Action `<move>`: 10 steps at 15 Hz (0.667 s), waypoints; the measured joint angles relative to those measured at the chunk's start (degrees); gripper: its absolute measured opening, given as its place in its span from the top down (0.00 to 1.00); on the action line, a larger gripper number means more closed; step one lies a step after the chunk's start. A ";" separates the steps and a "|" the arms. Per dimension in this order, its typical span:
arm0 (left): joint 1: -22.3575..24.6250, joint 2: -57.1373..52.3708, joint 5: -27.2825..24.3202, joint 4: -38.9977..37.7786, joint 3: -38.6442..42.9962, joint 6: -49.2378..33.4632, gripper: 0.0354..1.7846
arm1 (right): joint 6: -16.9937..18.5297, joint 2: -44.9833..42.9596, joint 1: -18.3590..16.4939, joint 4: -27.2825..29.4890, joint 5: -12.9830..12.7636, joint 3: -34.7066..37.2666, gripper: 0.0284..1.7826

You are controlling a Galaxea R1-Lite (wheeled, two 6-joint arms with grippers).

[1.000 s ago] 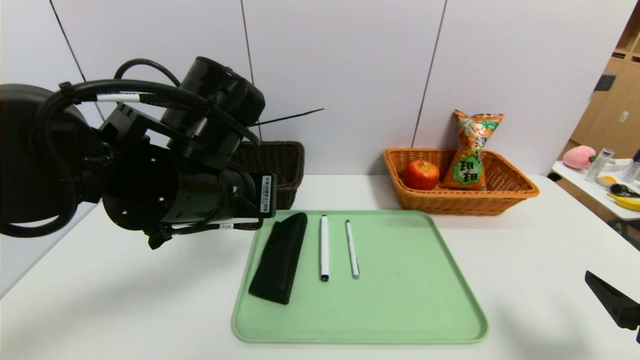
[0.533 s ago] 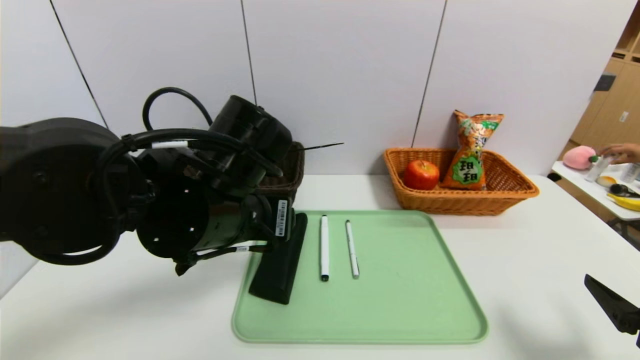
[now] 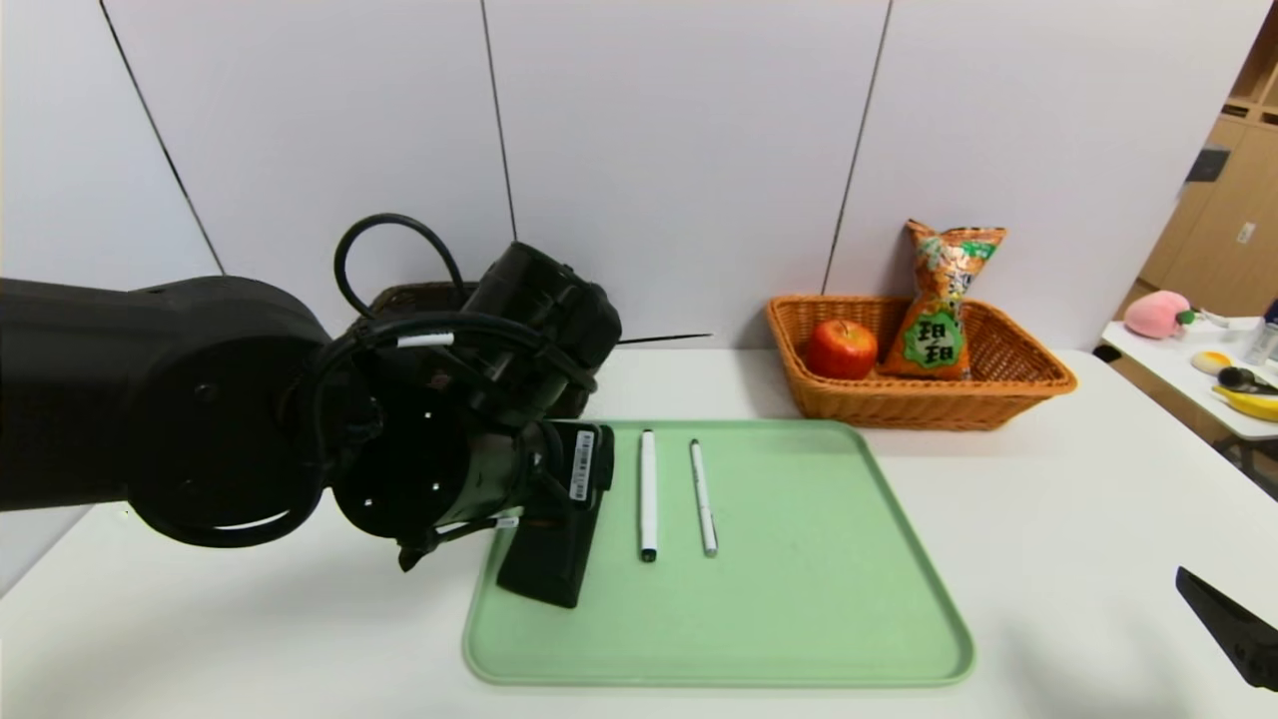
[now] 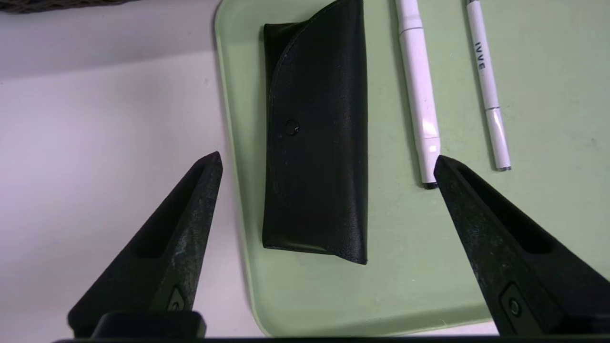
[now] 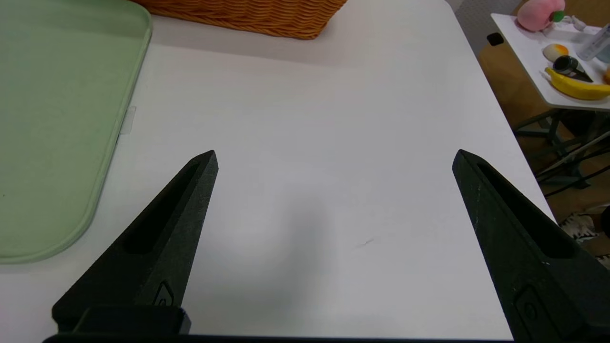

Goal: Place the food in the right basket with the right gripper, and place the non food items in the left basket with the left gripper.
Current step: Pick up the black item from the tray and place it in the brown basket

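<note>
Glasses case (image 3: 547,559) lies on the tray's (image 3: 799,619) left side; the left arm has swung down over it from the dark basket. Left wrist: left gripper (image 4: 328,162), spread wide, straddles it, ready to descend. Right wrist: right gripper (image 5: 333,157) parked open.

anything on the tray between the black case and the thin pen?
Yes, one thing: the thicker white marker lies on the green tray between the black case and the thin pen, apart from both. Left wrist view shows it best.
</note>
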 joint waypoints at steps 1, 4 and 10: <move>-0.05 0.72 -0.07 -1.52 0.63 -0.17 0.10 | 0.00 -0.76 -0.01 0.80 -0.04 -0.01 0.05; -0.05 3.58 -0.29 -7.20 3.47 -0.30 0.08 | -0.05 -3.43 0.00 4.61 -0.02 -0.33 0.05; 0.04 9.26 0.15 -9.90 4.63 -2.01 0.06 | -0.05 -7.50 0.13 7.08 0.11 -0.33 0.05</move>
